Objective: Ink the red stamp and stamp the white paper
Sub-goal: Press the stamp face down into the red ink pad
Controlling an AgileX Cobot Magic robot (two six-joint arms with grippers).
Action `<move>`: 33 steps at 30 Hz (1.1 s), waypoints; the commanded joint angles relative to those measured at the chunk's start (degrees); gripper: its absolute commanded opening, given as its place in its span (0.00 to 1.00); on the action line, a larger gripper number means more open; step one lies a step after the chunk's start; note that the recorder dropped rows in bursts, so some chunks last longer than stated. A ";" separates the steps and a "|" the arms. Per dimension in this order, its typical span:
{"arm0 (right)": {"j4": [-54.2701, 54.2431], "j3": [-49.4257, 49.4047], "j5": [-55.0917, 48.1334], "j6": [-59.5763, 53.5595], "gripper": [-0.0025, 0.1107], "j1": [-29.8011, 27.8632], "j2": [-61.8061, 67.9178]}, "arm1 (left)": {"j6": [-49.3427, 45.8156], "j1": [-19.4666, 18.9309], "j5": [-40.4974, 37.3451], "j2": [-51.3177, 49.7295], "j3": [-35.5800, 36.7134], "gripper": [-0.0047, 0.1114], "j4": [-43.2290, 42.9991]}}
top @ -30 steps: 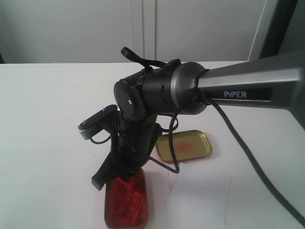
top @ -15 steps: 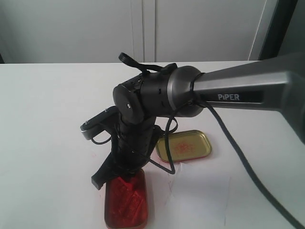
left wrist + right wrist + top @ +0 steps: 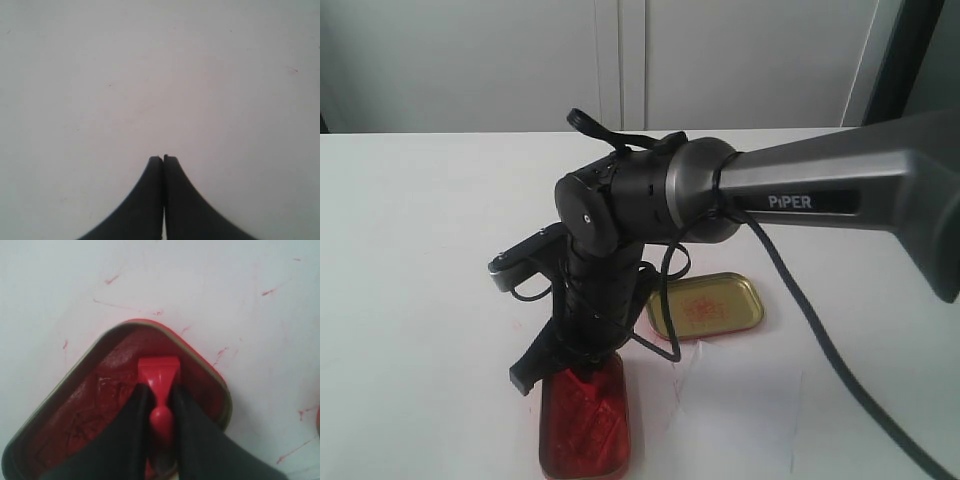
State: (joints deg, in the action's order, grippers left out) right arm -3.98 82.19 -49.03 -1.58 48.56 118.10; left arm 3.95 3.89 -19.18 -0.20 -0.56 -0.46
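Room is lying open on the table [image 3: 410,220] left of the ink tin [image 3: 75,420]; the white paper [image 3: 740,410] is lying just beside its right rim. Your right gripper [image 3: 161,390] is pointing down into the tin, clenching the red stamp [image 3: 158,371]; your left gripper [image 3: 163,159] is hanging pinched together, empty.

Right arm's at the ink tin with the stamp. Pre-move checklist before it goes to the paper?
1. Grip: right gripper shut on the red stamp at its handle: ok.
2. Position: stamp base inside the ink tin rim: ok.
3. Contact: base touching the pad: cannot tell.
4. Inking: stamp face coated: cannot tell, face hidden.
5. Target: white paper flat beside the tin, visible part uncovered: ok.
6. Other arm: left gripper shut, only table in its view: ok.
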 commanded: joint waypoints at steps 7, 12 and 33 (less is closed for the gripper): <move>-0.07 -0.94 -1.12 0.37 0.02 0.02 4.55 | 0.10 -0.04 -0.93 0.20 0.56 0.04 -0.01; -0.07 -0.94 -0.52 0.37 0.02 0.02 2.76 | 0.10 -0.04 -0.93 0.20 0.56 0.04 -0.01; 0.16 -0.94 -0.11 0.37 0.02 0.02 -5.45 | 0.10 -0.04 -0.93 0.20 0.56 0.04 -0.01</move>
State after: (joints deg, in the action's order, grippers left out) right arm -3.98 81.53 -48.90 -1.46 48.56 113.64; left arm 3.95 3.89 -19.18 -0.20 -0.56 -0.46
